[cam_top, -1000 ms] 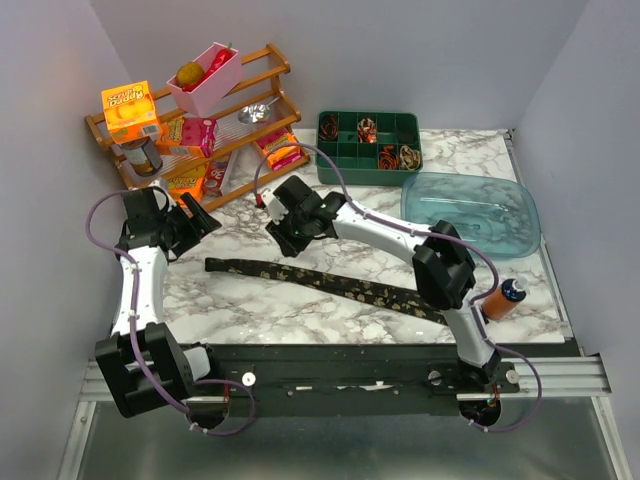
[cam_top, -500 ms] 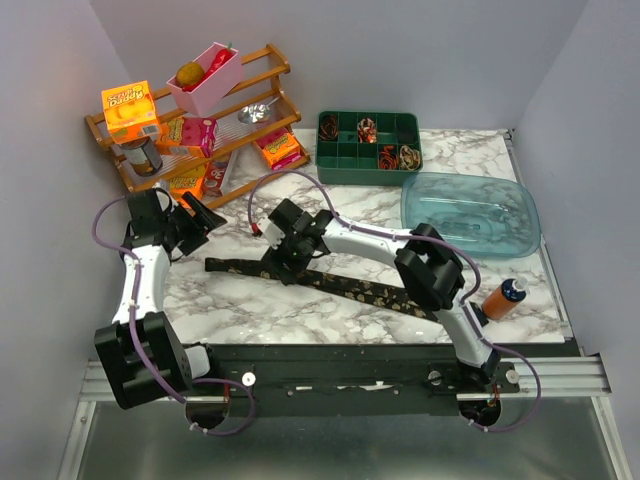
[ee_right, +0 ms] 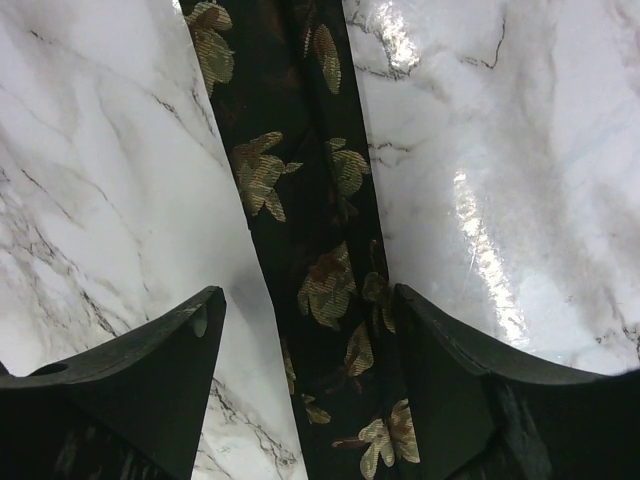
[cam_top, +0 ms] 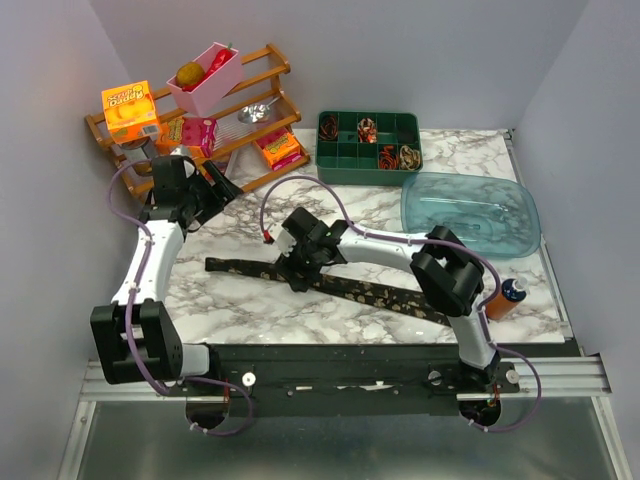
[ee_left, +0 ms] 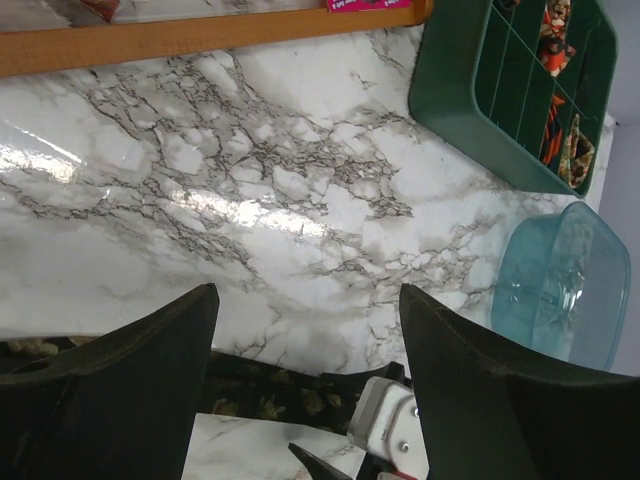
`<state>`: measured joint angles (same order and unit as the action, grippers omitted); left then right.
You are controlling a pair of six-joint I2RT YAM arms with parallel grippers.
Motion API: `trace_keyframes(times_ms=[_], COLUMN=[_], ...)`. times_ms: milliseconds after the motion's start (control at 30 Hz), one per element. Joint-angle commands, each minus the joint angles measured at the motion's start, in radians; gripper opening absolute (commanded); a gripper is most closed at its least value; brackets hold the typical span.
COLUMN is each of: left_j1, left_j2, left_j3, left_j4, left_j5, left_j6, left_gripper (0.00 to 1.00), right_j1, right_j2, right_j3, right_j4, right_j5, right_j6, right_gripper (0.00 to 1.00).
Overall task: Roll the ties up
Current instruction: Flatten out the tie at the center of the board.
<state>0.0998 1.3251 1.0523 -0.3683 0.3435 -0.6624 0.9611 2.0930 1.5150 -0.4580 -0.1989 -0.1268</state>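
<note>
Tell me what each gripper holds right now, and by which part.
Nothing is held. The right gripper stands open astride the flat tie; the left gripper hangs open above the marble table.

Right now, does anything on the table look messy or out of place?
One thing stands out: a long dark necktie lies unrolled, stretched slantwise across the marble table. The other ties sit coiled up in the compartments of the green tray, so this one looks unfinished.

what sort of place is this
Probably a robot lab test cell, not a home: plain grey walls box in a marble-look table, with the left arm and right arm bolted at its near edge.
</note>
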Motion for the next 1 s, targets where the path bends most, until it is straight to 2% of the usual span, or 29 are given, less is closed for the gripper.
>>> trace_keyframes(times_ms=[0,300,433,600,800,833,967], left_j1=[-0.008,-0.043,-0.049,-0.049,-0.057,-0.06,-0.061], left_j2=[0.068,0.206,0.212,0.201,0.14,0.116,-0.07], left_j3=[0.02,0.061,0.075,0.019,-0.17,-0.249,-0.411], left_j4=[-0.027,-0.043,-0.067,0.035,0.212,0.253,0.295], left_j5=[-0.084,-0.054,-0.067,-0.058,-0.073,-0.107,-0.252], left_j6=[-0.032,-0.056,-0.013,0.003,-0.055,-0.081,-0.097], left_gripper=[0.83,0.82,0.82,0.83,0.79,0.78,0.78], right_j1=[0.008,0.008,0.007,0.008,0.007,0.007,0.007], right_j2=[0.012,0.004,0.012,0.029,0.016,0.01,-0.039], right_j3=[-0.039,-0.013,-0.016,-0.025,-0.081,-0.107,-0.194], right_j4=[-0.041,-0.16,-0.148,-0.084,-0.027,-0.024,0.021], right_j5=[-0.071,-0.068,-0.065,-0.021,0.039,0.049,0.101], right_j6=[0.023,0.032,0.068,0.092,0.124,0.124,0.185], right_gripper=[0.76,0.7,0.67,0.66,0.65,0.65,0.67])
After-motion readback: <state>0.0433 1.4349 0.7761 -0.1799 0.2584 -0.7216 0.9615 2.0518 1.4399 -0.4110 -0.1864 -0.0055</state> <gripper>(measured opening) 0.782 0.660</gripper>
